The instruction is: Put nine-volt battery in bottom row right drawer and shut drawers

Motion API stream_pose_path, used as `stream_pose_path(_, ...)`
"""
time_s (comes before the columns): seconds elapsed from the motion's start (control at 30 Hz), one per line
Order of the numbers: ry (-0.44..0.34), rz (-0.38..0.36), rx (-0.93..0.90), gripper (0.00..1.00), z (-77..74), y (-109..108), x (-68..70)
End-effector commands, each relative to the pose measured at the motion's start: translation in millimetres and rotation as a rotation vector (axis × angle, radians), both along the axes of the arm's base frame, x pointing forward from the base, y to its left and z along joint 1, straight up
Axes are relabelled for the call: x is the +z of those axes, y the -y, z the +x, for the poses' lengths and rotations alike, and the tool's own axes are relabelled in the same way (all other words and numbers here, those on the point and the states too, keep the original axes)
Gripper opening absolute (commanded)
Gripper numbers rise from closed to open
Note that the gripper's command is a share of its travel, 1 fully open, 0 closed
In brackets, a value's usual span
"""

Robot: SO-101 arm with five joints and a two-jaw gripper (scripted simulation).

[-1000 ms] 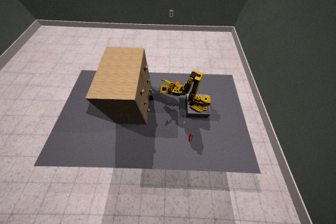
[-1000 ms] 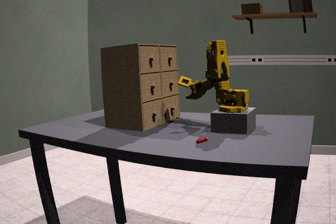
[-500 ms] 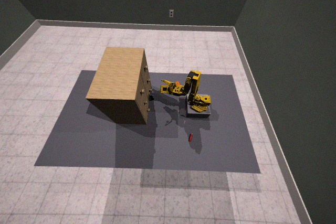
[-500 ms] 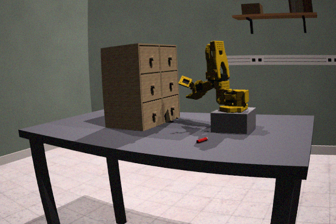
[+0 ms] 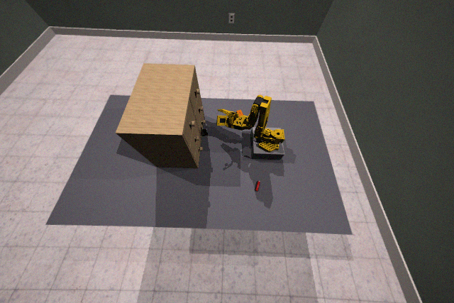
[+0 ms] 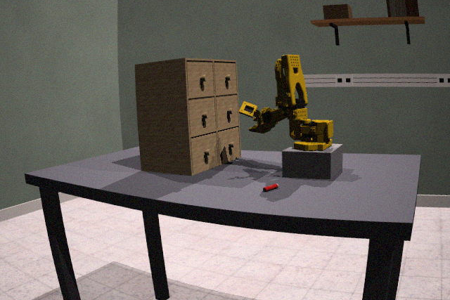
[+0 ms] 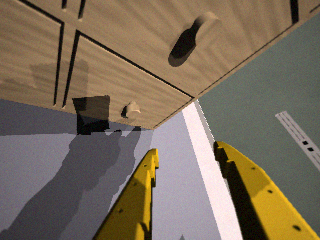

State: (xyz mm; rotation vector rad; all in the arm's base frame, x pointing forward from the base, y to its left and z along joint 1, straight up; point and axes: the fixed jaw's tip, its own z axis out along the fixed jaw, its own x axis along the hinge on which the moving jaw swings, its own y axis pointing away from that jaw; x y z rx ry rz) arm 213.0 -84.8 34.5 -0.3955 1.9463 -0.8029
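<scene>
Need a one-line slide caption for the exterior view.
Arm's empty gripper hangs before the six-drawer chest, the battery leaning at its bottom-right drawer.

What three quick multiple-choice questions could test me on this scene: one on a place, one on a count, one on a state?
1. Where is the dark battery?
A. on the chest's top
B. leaning on the bottom right drawer
C. in the claw

2. How many drawers has the chest?
A. four
B. six
C. nine

3. The claw is:
A. holding nothing
B. gripping a knob
C. gripping the red cylinder

Answers: 1 B, it stands at that drawer's foot; 2 B, two columns of three; 3 A, the gap between its fingers shows only table.
</scene>
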Motion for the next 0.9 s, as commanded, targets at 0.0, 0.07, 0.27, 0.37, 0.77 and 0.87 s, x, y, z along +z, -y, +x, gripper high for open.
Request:
stream_pose_path(0.0, -0.017, -0.003, -0.007, 0.21, -3.4, 1.1, -2.9)
stream_pose_path(0.07, -0.018, -0.003, 0.004, 0.21, 4.3, 1.8, -7.5)
stream_pose_path(0.27, -0.018, -0.004, 0.035, 0.21, 24.7, 2.0, -26.4)
stream_pose_path(0.37, -0.019, -0.004, 0.05, 0.21, 32.8, 0.9, -38.3)
stream_pose_path(0.77, -0.019, -0.004, 0.056, 0.21, 35.5, 0.2, -43.1)
stream_pose_path(0.87, -0.019, -0.004, 0.056, 0.21, 35.5, 0.2, -43.1)
